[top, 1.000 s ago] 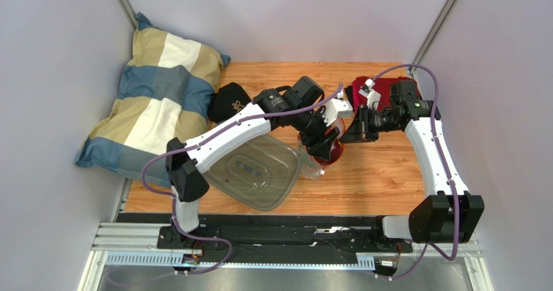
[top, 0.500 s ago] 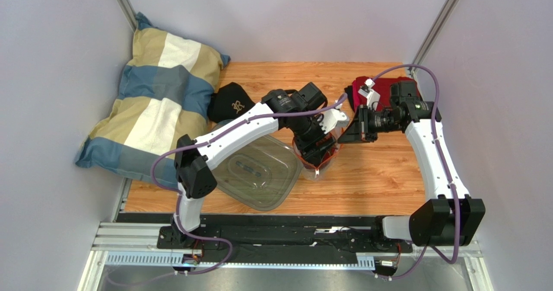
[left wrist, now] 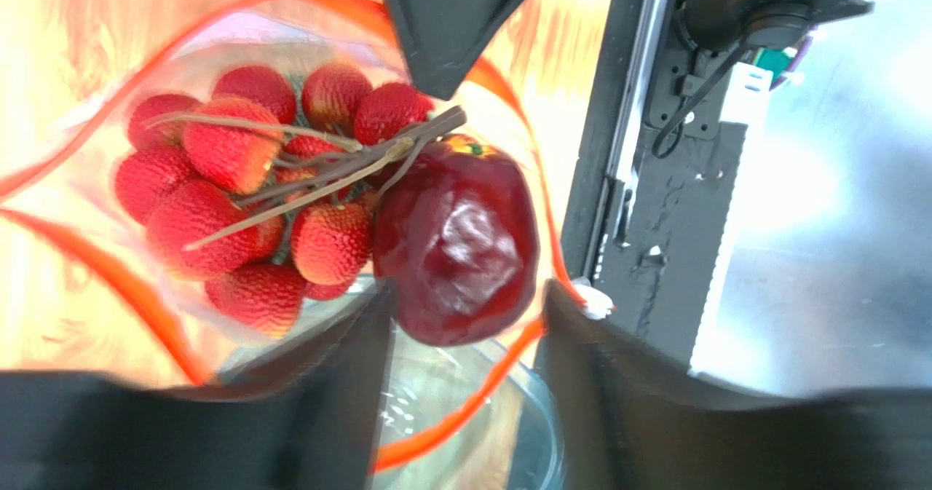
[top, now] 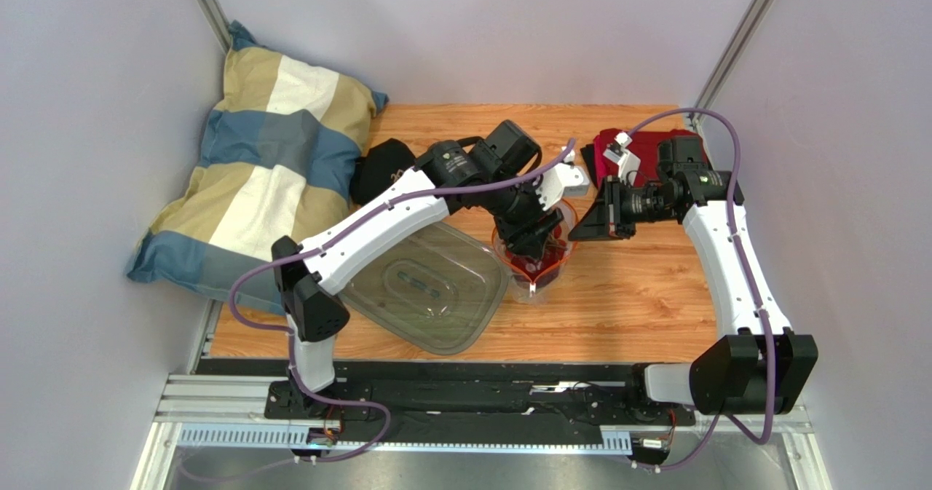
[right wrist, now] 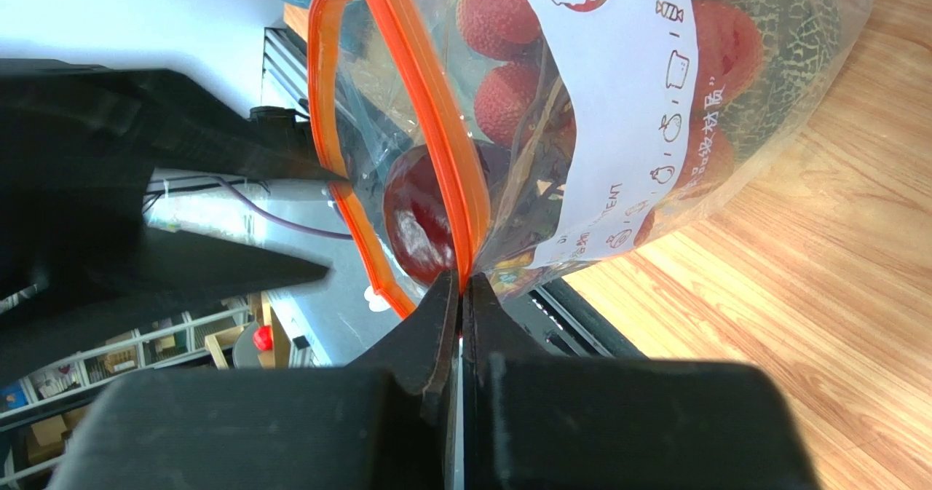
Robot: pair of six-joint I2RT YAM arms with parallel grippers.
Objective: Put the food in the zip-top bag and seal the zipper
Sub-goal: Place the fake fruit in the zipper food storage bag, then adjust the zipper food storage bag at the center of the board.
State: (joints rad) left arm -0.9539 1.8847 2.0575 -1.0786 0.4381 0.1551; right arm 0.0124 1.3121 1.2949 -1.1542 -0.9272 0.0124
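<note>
The zip-top bag (top: 533,261) stands mid-table with its mouth spread open. Its orange-red zipper (left wrist: 109,272) rings the opening, and a white slider (left wrist: 594,299) sits on it. Inside lie the bunch of small red fruits (left wrist: 235,201) and the green netted melon (right wrist: 804,20). My left gripper (left wrist: 462,299) points down into the mouth. Its fingertips are open, short of the dark red apple (left wrist: 459,244), which is level with the rim. My right gripper (right wrist: 461,283) is shut on the zipper strip (right wrist: 421,97) and holds that edge up.
A clear plastic tub (top: 421,288) lies left of the bag under the left forearm. A striped pillow (top: 263,173) fills the far left corner, with a black cap (top: 388,171) beside it. A red cloth item (top: 645,151) sits behind the right wrist.
My left gripper has stayed at the bag's mouth, and its jaws have narrowed a little. The right arm has stayed in place.
</note>
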